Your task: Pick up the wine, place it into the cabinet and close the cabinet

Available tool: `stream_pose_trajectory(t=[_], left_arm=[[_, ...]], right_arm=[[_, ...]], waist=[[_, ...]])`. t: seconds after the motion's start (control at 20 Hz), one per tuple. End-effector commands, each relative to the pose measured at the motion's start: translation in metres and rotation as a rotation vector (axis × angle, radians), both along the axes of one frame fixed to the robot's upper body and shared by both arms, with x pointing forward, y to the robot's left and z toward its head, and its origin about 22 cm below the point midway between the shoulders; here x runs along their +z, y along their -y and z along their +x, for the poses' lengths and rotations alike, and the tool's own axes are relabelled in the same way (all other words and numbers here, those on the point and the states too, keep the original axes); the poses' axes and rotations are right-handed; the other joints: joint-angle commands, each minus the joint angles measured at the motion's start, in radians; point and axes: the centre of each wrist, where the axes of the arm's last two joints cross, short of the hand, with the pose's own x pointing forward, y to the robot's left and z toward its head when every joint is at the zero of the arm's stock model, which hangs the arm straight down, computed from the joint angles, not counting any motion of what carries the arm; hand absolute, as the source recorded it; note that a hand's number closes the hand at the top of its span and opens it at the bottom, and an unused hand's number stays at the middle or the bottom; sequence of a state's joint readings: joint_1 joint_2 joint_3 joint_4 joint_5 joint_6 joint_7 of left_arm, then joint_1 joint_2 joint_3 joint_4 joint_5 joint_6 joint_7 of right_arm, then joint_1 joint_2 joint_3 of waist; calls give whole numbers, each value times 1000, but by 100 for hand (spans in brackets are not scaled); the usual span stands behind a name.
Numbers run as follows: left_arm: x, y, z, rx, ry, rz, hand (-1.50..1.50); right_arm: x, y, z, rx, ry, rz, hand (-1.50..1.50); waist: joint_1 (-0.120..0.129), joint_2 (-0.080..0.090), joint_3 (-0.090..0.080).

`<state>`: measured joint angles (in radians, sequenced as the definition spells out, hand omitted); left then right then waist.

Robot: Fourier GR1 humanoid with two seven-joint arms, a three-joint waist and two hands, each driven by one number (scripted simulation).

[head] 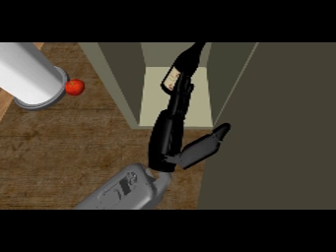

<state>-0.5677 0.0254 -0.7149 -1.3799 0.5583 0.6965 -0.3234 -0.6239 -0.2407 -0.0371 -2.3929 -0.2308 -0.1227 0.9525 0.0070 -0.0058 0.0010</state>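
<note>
Wine inside cabinet, already set down, 1 open hand letting go of it.

The wine bottle (181, 69) lies directly ahead of the hand (172, 129), at its fingertips, neck pointing away into the open cabinet (119, 83); its long axis runs nearly in line with the forearm (130, 189), tilted slightly right. Label end sits over the pale cabinet floor (199, 106). Fingers extend long up the bottle's base and do not grip it; the thumb splays out right. Which hand this is I cannot tell; no 2nd hand shows. The cabinet door (286, 123) stands open at right. Judgement: next move is back out of the cabinet, leaving the bottle there.
</note>
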Motion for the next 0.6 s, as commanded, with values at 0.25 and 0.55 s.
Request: stream_pose_trajectory(t=[0.25,0.55], left_arm=[[12,-16,-78,-17,-5,-141,150],[4,-50,-132,-133,-64,-139,150]], right_arm=[[-5,-9,-17,1,18,-1,-150],[-5,-1,-9,-12,-6,7,-150]], waist=[[-2,1,-2],[2,1,-1]])
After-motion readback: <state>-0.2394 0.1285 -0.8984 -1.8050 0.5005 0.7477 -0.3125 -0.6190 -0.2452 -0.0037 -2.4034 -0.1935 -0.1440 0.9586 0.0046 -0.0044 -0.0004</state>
